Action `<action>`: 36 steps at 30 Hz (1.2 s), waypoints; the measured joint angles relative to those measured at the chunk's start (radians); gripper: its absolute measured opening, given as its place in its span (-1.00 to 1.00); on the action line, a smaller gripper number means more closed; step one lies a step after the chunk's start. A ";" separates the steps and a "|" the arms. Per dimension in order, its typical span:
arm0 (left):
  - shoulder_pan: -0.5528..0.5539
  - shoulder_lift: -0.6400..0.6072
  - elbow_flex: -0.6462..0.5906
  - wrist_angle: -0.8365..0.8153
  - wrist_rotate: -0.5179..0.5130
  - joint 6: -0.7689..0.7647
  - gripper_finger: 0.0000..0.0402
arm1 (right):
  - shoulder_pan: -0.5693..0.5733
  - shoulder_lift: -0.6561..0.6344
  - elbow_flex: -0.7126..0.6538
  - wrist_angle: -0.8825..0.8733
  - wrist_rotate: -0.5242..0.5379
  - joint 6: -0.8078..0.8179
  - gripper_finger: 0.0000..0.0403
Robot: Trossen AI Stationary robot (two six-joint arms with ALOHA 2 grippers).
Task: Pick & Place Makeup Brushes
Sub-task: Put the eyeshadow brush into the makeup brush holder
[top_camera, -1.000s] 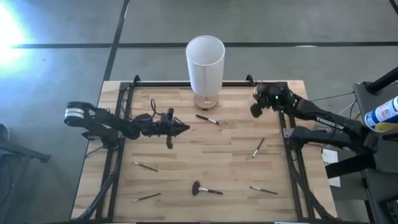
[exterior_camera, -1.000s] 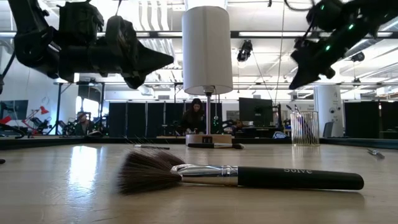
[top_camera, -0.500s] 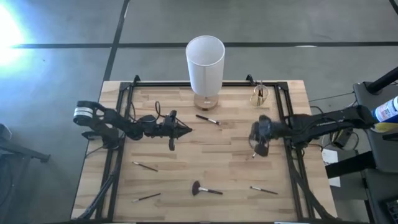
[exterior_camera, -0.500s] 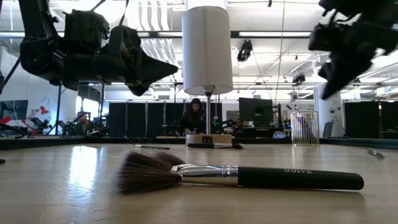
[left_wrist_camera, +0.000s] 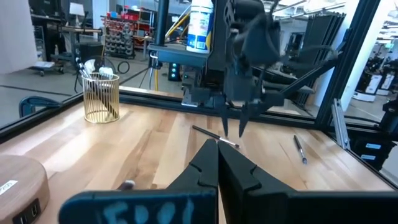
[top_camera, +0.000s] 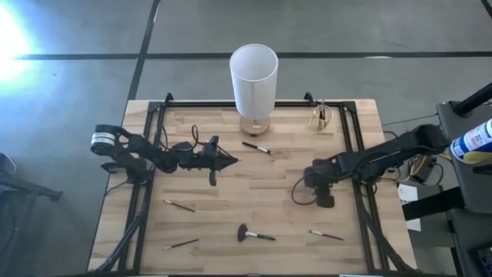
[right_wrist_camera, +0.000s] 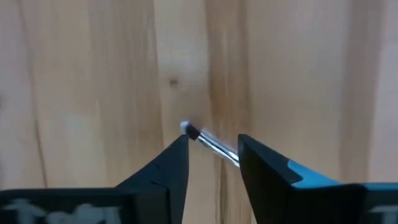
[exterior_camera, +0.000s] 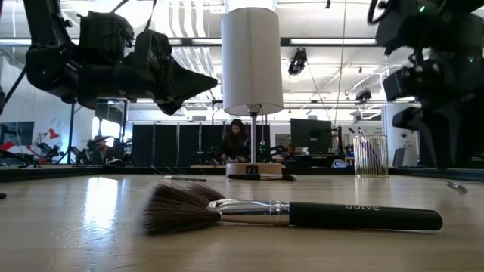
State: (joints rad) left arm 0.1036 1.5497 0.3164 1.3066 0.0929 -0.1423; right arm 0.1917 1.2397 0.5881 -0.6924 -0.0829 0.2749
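Observation:
Thin dark makeup brushes lie flat on the wooden table: one point(top_camera: 256, 148) near the lamp, two point(top_camera: 178, 205) point(top_camera: 181, 244) at the near left, one point(top_camera: 326, 235) at the near right. A wide fluffy-headed brush point(exterior_camera: 287, 214) lies near the front edge. My right gripper point(right_wrist_camera: 211, 146) is open and points down over a brush with a silver ferrule point(right_wrist_camera: 214, 144), one finger on either side of it. From the left wrist view that gripper point(left_wrist_camera: 235, 121) hangs just above the brush point(left_wrist_camera: 214, 135). My left gripper point(top_camera: 229, 161) is shut, level above the table's left middle.
A white lamp point(top_camera: 254, 77) stands on a wooden base at the far middle. A gold wire holder point(top_camera: 320, 118) with brushes in it stands at the far right. Black frame rails point(top_camera: 355, 161) run along the table's left and right sides.
My right gripper has moved from beside the gold holder at the far right toward the table's near edge and down, until it stands over the brush in the right middle, fingers pointing down. The holder shows again behind it.

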 joint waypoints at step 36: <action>0.000 0.000 0.002 -0.016 0.000 0.013 -1.00 | -0.011 0.244 0.105 -0.054 -0.030 -0.091 -0.95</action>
State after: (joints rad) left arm 0.1036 1.5497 0.3183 1.2903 0.0929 -0.1289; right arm 0.1808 1.4841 0.6935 -0.7460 -0.1132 0.1836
